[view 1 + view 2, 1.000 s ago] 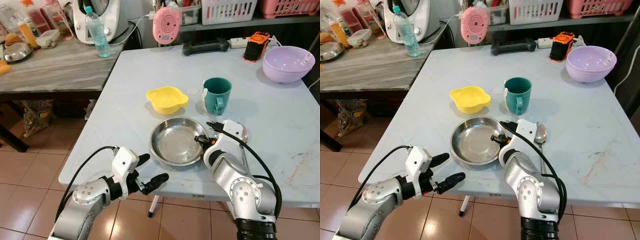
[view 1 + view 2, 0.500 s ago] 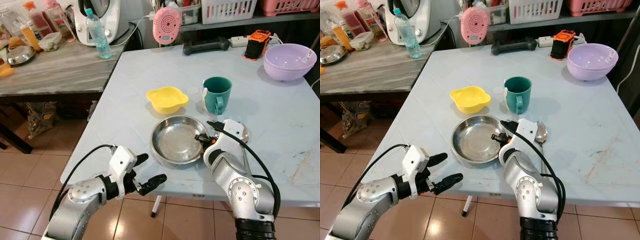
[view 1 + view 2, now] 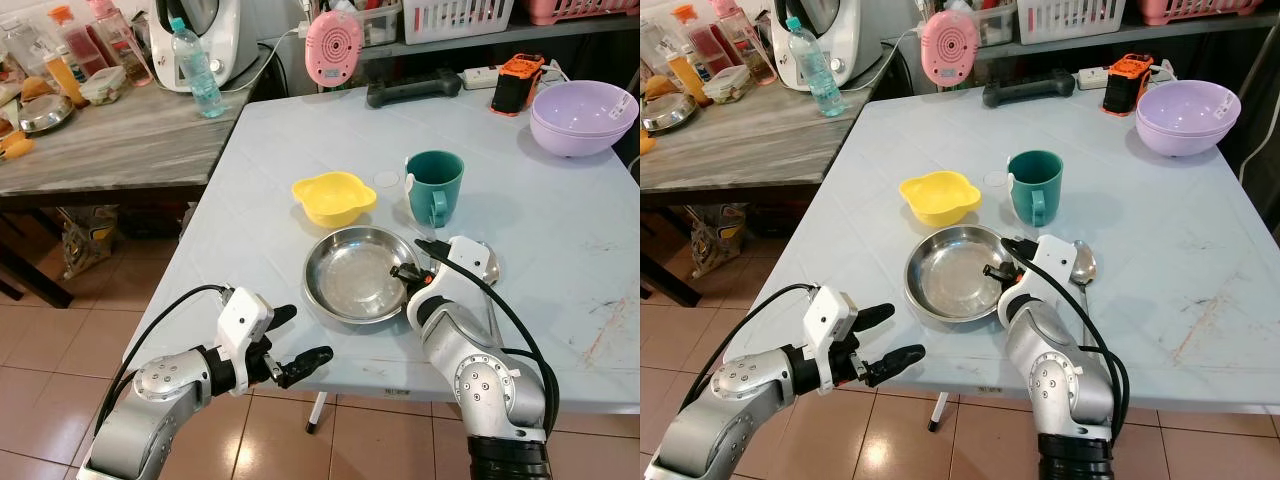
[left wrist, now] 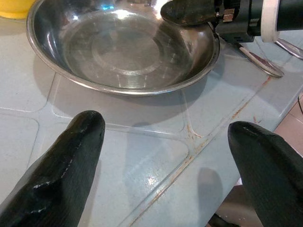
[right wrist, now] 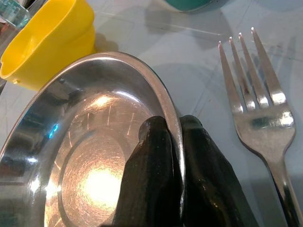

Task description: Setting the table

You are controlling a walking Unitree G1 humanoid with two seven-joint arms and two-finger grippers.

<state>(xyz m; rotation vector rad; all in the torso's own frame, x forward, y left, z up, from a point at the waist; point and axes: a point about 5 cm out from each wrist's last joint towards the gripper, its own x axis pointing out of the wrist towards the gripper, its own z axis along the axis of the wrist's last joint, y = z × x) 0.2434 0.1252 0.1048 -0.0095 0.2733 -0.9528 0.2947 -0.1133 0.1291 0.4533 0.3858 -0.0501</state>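
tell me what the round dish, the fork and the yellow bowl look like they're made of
Round dish: looks like stainless steel, bright mirror glare and fine circular scratches; the right gripper pinches its rim. Fork: polished metal, probably steel, with sharp reflections. Yellow bowl: likely plastic, opaque and even in colour with a soft matte sheen.

Steel plate (image 3: 352, 276) face up near table edge; fork (image 5: 258, 99), spoon (image 3: 1082, 266) flat beside it.
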